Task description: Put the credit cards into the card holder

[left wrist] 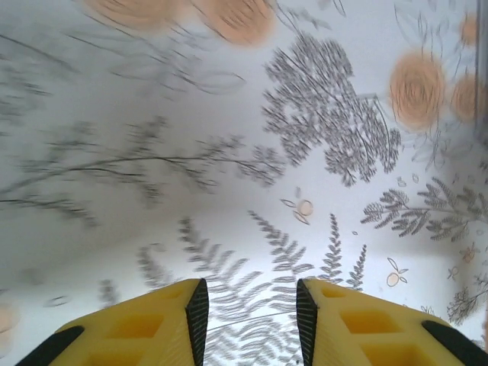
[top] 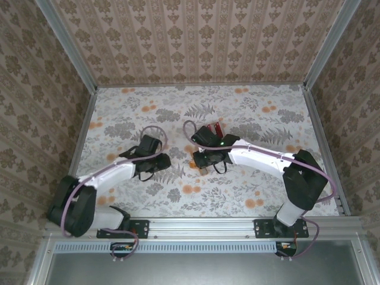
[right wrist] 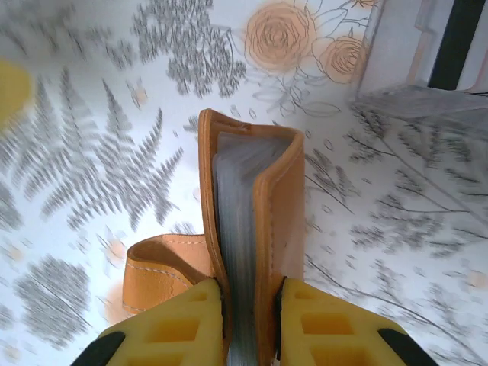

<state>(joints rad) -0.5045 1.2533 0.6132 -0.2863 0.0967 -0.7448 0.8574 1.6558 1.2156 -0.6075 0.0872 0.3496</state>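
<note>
From above, the left gripper (top: 159, 161) was low over the flowered table (top: 267, 190), left of the middle, with the right gripper and the card holder to its right. The right gripper (top: 202, 165) was near the middle, a short way from the left one. Just behind it some red credit cards (top: 218, 127) stood near the far half of the table; their exact support was too small to tell. In the left wrist view, the yellow fingers (left wrist: 145, 328) stood moderately apart with only bare table between them, so this gripper was holding nothing. In the right wrist view, the right gripper (right wrist: 250, 320) was closed on the card holder (right wrist: 244, 206), one finger pressing on each outer side. The holder stood on its edge, its grey inner lining showing between the tan covers, and its strap (right wrist: 164, 267) hung to the left. A pale stand (right wrist: 412, 46), probably blurred by motion, was at the upper right corner, apart from the holder.
</note>
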